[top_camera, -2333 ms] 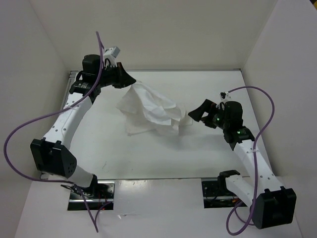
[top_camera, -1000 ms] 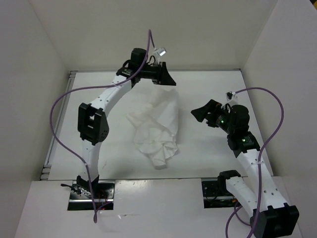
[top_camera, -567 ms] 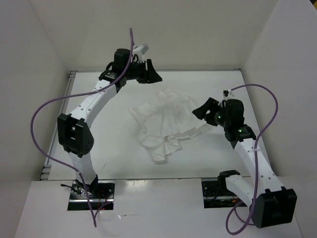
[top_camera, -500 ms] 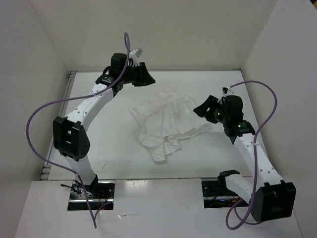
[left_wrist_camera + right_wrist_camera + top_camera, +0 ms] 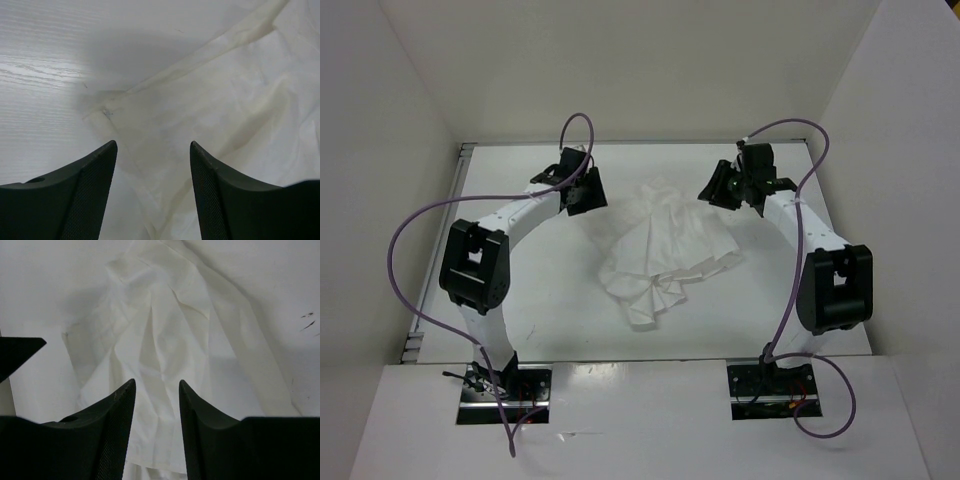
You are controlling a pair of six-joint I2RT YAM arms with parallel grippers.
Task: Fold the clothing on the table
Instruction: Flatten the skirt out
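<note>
The white clothing (image 5: 665, 240) lies crumpled on the table (image 5: 520, 300), bunched into pleats at its near end. My left gripper (image 5: 592, 190) hovers at the garment's far-left edge. In the left wrist view it (image 5: 153, 145) is open above a hem of the clothing (image 5: 240, 100), with nothing pinched. My right gripper (image 5: 713, 187) is at the far-right edge. In the right wrist view it (image 5: 156, 382) points down over the clothing (image 5: 170, 330), jaws apart by a narrower gap and nothing between them.
White walls (image 5: 400, 120) close in the table on three sides. Purple cables (image 5: 420, 230) loop off both arms. A metal rail (image 5: 462, 165) runs along the table's left edge. The other arm's fingertip (image 5: 20, 352) shows at the left of the right wrist view.
The left gripper let the garment go and opened wider; the cloth settled on the table. The right arm swung from the right side to the far-right edge, its jaws narrowing.
</note>
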